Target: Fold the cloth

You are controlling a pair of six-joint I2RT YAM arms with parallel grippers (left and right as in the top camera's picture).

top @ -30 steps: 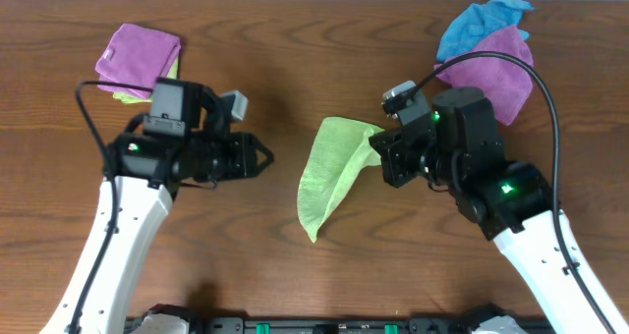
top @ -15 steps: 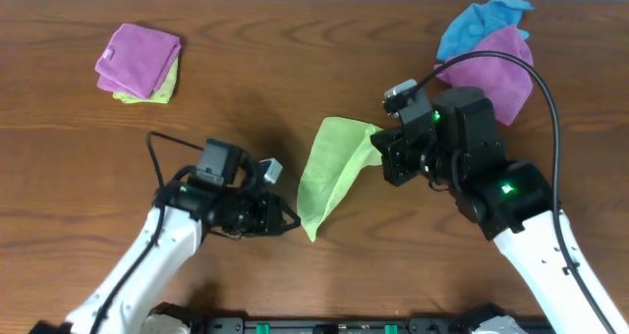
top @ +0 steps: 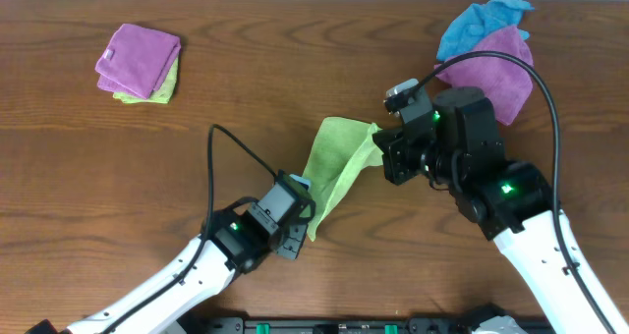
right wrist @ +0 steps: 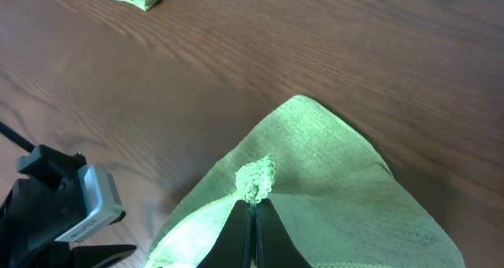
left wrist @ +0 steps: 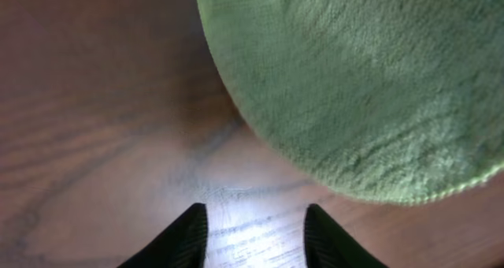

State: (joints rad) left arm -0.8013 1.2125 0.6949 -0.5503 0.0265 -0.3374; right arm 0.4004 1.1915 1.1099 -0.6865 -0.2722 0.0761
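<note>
The lime-green cloth (top: 334,172) hangs in a long drape near the table's middle, its lower corner close to the wood. My right gripper (right wrist: 252,213) is shut on a bunched corner of the cloth (right wrist: 315,181) and holds it lifted; in the overhead view it (top: 385,149) is at the cloth's upper right. My left gripper (left wrist: 256,228) is open and empty, low over the wood, with the cloth's rounded lower edge (left wrist: 354,87) just ahead of the fingertips. In the overhead view the left gripper (top: 305,221) sits at the cloth's lower tip.
A folded purple cloth on a lime-green one (top: 142,61) lies at the far left. A bright blue cloth (top: 477,22) and a purple cloth (top: 496,69) lie at the far right, behind my right arm. A black cable (top: 246,152) arcs above the left arm.
My left arm swung from the far left down and right, to the cloth's lower tip. The right gripper stayed put with the cloth's corner in it.
</note>
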